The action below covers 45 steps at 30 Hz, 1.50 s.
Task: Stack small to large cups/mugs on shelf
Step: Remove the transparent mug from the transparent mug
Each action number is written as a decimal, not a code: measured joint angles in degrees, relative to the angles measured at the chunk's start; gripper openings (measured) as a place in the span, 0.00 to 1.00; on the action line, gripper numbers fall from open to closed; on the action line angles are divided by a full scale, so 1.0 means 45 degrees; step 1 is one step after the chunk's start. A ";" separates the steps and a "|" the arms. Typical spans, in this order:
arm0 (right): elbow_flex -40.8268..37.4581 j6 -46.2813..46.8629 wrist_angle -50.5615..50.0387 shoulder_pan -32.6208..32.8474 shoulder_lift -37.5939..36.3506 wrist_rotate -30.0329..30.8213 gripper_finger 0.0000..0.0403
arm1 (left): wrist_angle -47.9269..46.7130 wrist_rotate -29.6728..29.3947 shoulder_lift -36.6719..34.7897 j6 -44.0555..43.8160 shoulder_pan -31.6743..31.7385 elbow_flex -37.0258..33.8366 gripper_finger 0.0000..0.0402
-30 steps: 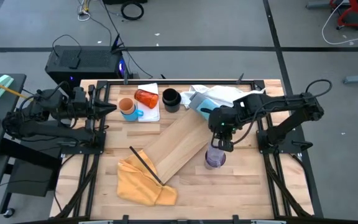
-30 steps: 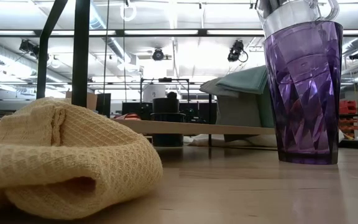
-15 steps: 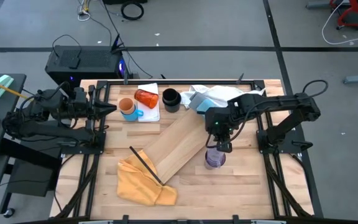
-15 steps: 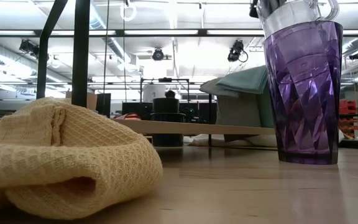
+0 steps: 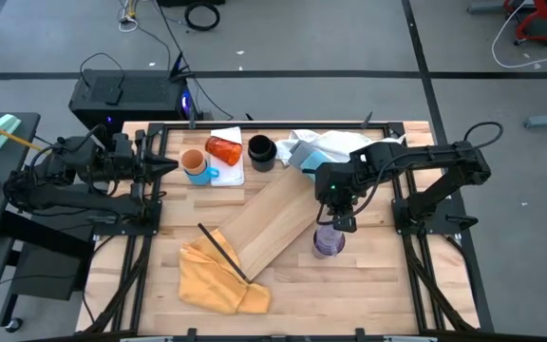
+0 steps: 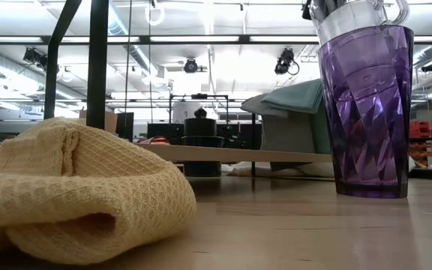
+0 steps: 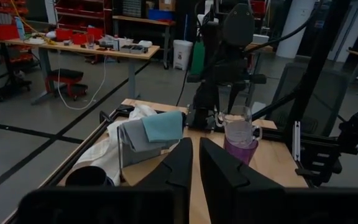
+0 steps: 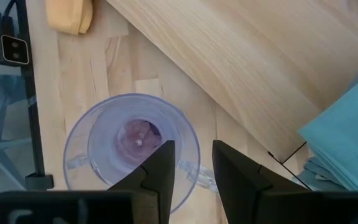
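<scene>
From above, the long pale wooden shelf board [image 5: 269, 220] lies slantwise across the slatted wooden table [image 5: 378, 285], and nothing stands on it, so I'd judge the stacking barely begun. The right gripper [image 5: 338, 220] hangs directly over the translucent purple faceted tumbler [image 5: 328, 242], which stands on the table just beside the board's nearer long edge. Far back, the small orange cup in a bright blue mug [image 5: 196, 165], the translucent red-orange tumbler [image 5: 223, 149] on its side and the black mug [image 5: 261, 151] wait near a small white pad [image 5: 228, 171]; all are left to move. The left gripper [image 5: 171, 163] rests at the table's left edge, beside those cups. From table height, the tumbler [image 6: 367, 112] carries a clear handled cup [image 6: 360, 15] nested in its mouth, a crumpled yellow waffle cloth [image 6: 73, 187] fills the foreground, and the board's edge [image 6: 238, 155] runs behind. The left wrist view shows its own fingers [image 7: 174, 169] drawn narrow with only a slit between, holding nothing. The right wrist view looks down into the nested cups [image 8: 129, 146], its fingers [image 8: 160, 168] parted across the near rim; whether they pinch it I cannot tell. Open table surrounds the tumbler, though a folded teal-and-grey cloth [image 5: 326, 147] crowds the board's far end.
</scene>
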 joint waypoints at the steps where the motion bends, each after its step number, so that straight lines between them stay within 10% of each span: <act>1: 0.0000 -0.0006 -0.0006 0.0000 0.0000 -0.0074 0.29 | 0.0000 0.0000 0.0000 0.0000 -0.0003 0.0000 0.10; 45: -0.0029 -0.0959 -0.0238 -0.0418 0.1131 -0.1100 0.27 | -0.0013 -0.0003 -0.0005 0.0007 0.0000 0.0000 0.10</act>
